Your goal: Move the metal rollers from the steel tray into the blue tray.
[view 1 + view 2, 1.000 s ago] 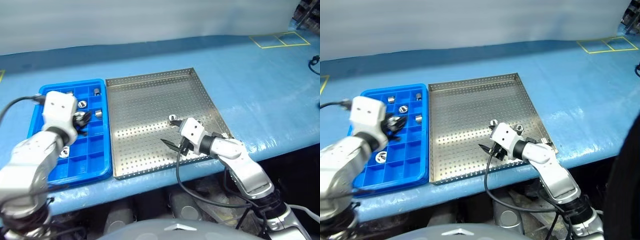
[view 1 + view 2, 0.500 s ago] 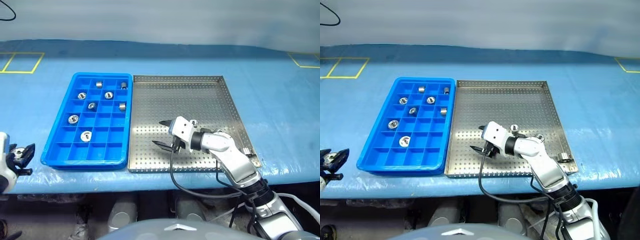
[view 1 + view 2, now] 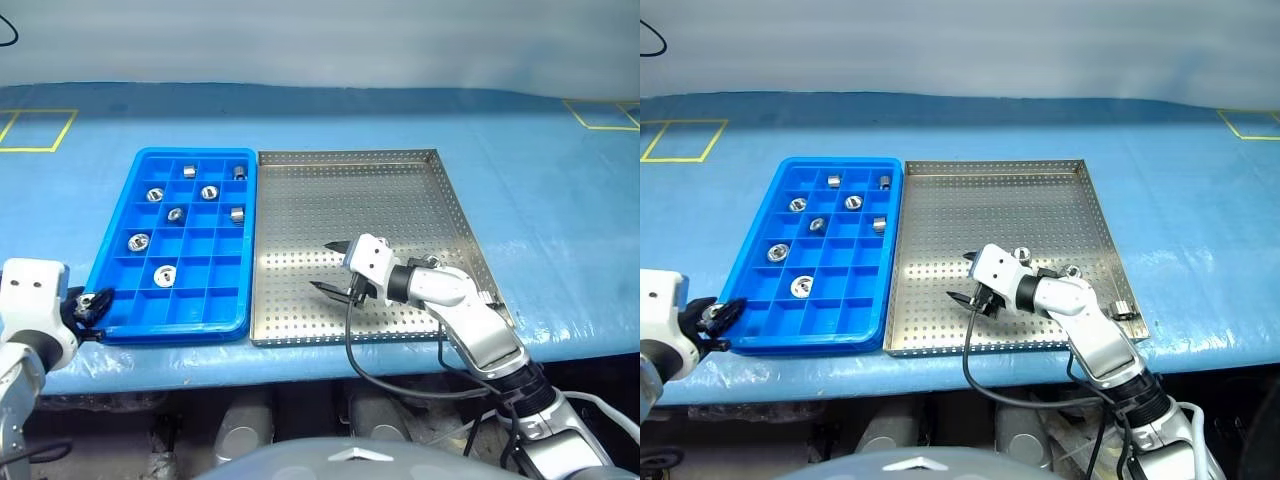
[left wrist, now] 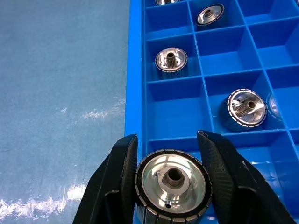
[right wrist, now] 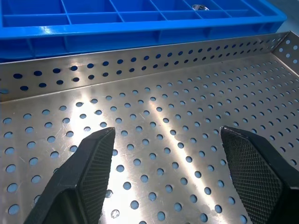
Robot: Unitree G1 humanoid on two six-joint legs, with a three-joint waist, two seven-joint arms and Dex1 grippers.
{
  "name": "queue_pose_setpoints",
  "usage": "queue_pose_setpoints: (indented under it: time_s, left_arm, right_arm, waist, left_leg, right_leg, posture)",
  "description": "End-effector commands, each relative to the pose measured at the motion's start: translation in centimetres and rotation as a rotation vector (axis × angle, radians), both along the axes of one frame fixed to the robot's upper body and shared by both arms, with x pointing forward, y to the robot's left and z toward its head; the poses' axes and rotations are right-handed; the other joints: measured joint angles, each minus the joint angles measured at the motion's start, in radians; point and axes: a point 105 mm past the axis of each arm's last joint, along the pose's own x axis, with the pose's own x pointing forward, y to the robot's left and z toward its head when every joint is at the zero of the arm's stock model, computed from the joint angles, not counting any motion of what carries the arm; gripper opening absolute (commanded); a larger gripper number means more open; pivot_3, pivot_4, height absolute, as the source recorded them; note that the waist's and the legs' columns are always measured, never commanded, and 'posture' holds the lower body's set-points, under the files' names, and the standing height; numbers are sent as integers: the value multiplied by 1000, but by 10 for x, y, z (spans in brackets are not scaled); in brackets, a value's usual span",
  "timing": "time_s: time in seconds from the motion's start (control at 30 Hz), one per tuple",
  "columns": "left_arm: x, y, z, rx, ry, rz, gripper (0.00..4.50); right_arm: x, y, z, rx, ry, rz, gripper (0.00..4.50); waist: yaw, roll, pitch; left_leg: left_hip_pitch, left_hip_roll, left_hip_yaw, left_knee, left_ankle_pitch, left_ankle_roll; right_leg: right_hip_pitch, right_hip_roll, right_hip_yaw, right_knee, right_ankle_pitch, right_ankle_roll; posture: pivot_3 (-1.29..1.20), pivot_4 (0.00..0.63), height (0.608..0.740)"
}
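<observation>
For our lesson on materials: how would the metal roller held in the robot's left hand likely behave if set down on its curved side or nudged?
The roller in the left hand looks solid and polished, so it is probably stiff, heavy for its size and somewhat slippery. Its round, short shape suggests it would roll if laid on its side. Standing on a flat end, as others do in the blue tray, it should stay put.

Shiny silver metal rollers [image 4: 171, 178] with dark centres, bright blue tray [image 3: 117, 325], perforated silver steel tray [image 3: 340, 195].

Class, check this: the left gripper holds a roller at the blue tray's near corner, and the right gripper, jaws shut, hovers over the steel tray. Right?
Not quite. The right gripper has its jaws wide open, as the right wrist view shows. The rest stands: the left gripper holds a roller at the blue tray, and the right hovers over the steel tray.
</observation>
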Motion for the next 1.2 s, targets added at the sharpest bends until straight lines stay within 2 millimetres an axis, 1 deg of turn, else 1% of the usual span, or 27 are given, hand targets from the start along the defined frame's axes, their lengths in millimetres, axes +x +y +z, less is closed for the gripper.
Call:
queue_pose_setpoints:
  time_s: [0.03,0.1,0.23,0.3,0.37,0.4,0.43,0.5,0.53,0.57,0.67,0.73,0.83,0.9,1.03,1.13,1.2]
  left_arm:
    - [5,-2,1,12,-23,-1,2944]
    - [8,-4,4,-7,-47,4,3558]
    - [12,-2,10,-2,-78,7,3558]
    - [21,-9,23,-33,-175,-19,3558]
    - [35,-35,44,-134,-336,-117,3558]
    - [44,-59,52,-175,-402,-210,3558]
    - [49,-75,58,-199,-442,-272,3558]
    - [57,-113,56,-218,-448,-413,3558]
    - [59,-123,53,-223,-443,-447,3558]
    - [62,-142,48,-221,-433,-508,3558]
    - [64,-182,39,-236,-427,-643,3558]
    - [66,-200,36,-268,-428,-706,3558]
    - [66,-212,33,-247,-439,-783,3558]
    - [65,-215,31,-234,-436,-816,3558]
    - [67,-211,26,-213,-428,-830,3558]
    - [67,-208,24,-225,-426,-832,3558]
    - [65,-210,23,-236,-415,-858,3558]
  right_arm:
    - [0,1,17,23,-69,4,3808]
    - [0,1,18,23,-71,3,3808]
    - [0,0,18,24,-76,-4,3808]
    - [4,-2,22,37,-99,-33,3808]
    - [18,-9,28,63,-139,-130,3808]
    - [30,-15,31,88,-149,-226,3808]
    - [38,-20,33,105,-152,-291,3808]
    - [50,-27,33,149,-125,-396,3808]
    - [52,-29,32,163,-110,-421,3808]
    - [57,-35,28,164,-89,-477,3808]
    - [64,-52,18,125,-48,-588,3808]
    - [61,-57,12,95,-12,-603,3808]
    - [56,-63,9,77,14,-623,3808]
    - [55,-66,8,73,27,-634,3808]
    - [54,-69,1,74,66,-656,3808]
    - [53,-69,-5,79,102,-657,3808]
    - [52,-68,-11,83,133,-654,3808]
  waist:
    - [0,0,0]
    - [1,0,0]
    - [0,0,0]
    - [-2,0,0]
    - [2,0,0]
    - [3,-1,0]
    - [4,-1,0]
    - [2,-1,0]
    - [2,0,-1]
    - [1,0,-1]
    - [-6,0,-1]
    - [-10,1,0]
    - [-22,2,-1]
    - [-31,2,0]
    - [-51,3,0]
    - [-55,3,0]
    - [-56,3,0]
  left_leg:
    - [0,0,0,0,0,0]
    - [0,0,0,0,0,0]
    - [0,0,0,0,0,0]
    - [0,0,0,0,0,0]
    - [-1,0,-1,0,0,0]
    - [-1,0,-2,1,0,-1]
    - [-1,0,-3,1,1,-1]
    - [-2,-1,-2,2,2,-3]
    - [-1,-1,-2,2,3,-4]
    - [-1,-1,-2,2,3,-5]
    - [-2,-1,-2,0,2,-3]
    - [-2,-1,-1,0,1,-2]
    - [-3,0,-1,0,1,-1]
    - [-3,1,-1,0,1,-1]
    - [-3,1,0,0,2,-1]
    - [-2,1,0,0,1,-1]
    - [-2,1,0,0,1,0]
  right_leg:
    - [0,0,0,0,0,0]
    - [0,0,0,0,0,0]
    - [0,0,-1,0,0,0]
    - [0,0,-1,0,0,0]
    - [0,0,-1,0,0,0]
    - [0,-1,-2,0,0,0]
    - [1,-1,-3,0,1,-1]
    - [1,-1,-2,0,3,-1]
    - [1,-1,-2,0,3,-1]
    - [1,-1,-1,0,3,-1]
    - [0,0,0,-1,3,-1]
    - [-1,0,0,-1,3,-1]
    - [-1,1,0,-1,3,-1]
    - [-1,3,0,-1,3,-1]
    - [-1,4,1,-1,3,0]
    - [-1,4,2,-1,3,0]
    - [-1,4,2,-1,4,1]
  posture:
    - [-16,150,740]
    - [-19,150,740]
    - [-27,150,740]
    - [-31,150,740]
    - [-35,150,740]
    - [-36,150,740]
    - [-36,150,740]
    - [-36,150,740]
    - [-36,150,740]
    - [-36,150,740]
    - [-80,150,740]
    - [-91,150,740]
    - [-101,150,740]
    - [-119,150,740]
    - [-124,150,740]
    - [-124,150,740]
    - [-129,150,740]
